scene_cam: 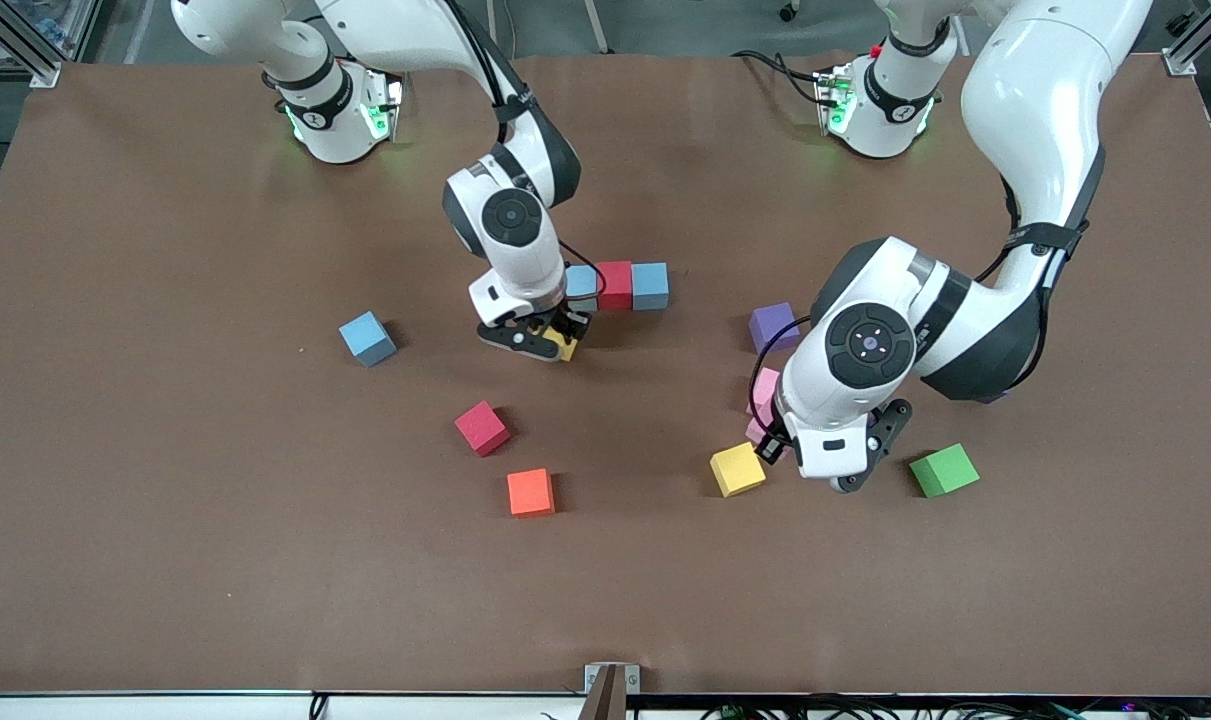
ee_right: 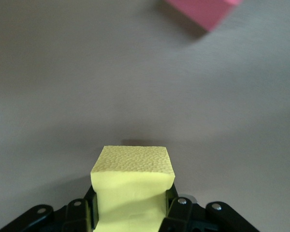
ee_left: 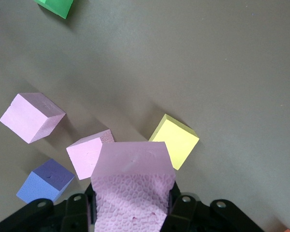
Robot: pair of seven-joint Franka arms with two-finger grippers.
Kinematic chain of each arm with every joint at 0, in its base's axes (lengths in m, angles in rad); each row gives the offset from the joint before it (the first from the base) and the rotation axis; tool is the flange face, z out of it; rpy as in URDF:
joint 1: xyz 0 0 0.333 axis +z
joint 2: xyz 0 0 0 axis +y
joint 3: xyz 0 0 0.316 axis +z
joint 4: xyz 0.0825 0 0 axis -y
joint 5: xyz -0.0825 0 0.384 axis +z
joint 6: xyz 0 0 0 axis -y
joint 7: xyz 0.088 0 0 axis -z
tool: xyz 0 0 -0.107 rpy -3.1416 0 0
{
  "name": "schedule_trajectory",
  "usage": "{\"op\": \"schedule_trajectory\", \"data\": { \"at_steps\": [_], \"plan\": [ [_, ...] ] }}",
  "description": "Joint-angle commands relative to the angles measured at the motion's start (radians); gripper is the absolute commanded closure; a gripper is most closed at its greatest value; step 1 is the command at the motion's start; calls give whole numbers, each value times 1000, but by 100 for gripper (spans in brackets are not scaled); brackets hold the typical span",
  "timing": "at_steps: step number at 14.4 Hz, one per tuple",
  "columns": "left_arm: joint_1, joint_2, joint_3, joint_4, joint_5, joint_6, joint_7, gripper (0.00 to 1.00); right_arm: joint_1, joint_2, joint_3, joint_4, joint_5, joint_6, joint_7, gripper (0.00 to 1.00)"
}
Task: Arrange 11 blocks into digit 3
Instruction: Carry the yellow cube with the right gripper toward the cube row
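While my right gripper (ee_right: 128,212) squeezes a yellow foam cube (ee_right: 131,186) beside the blue-red-blue cube row (scene_cam: 625,285), my left gripper (ee_left: 130,212) clamps a pink foam cube (ee_left: 133,186) over another yellow cube (scene_cam: 737,469).

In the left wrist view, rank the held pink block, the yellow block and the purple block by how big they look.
1. Pink block in the left gripper: largest, but it sits closest to the camera.
2. Yellow block and purple block, both on the table: they look about alike, so no ranking between them.
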Motion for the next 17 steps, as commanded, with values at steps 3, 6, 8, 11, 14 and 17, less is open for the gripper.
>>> {"op": "schedule_trajectory", "data": {
  "at_steps": [3,6,8,11,14,17],
  "plan": [
    [6,-22,0,-17,20,-12,27,86,23,22,-5,40,21,-21,-113,98],
    [5,-22,0,-17,20,-12,27,86,43,24,-5,38,21,-22,-103,98],
    [6,-22,0,-17,20,-12,29,85,63,37,-6,38,16,-21,-101,98],
    [6,-21,0,-17,20,-12,30,85,69,51,-8,46,1,-31,-106,98],
    [5,-21,0,-17,20,-11,30,85,65,53,-8,67,-13,-65,-104,98],
    [5,-21,0,-17,20,-11,30,85,65,62,-8,81,-13,-74,-104,98]
  ]
}}
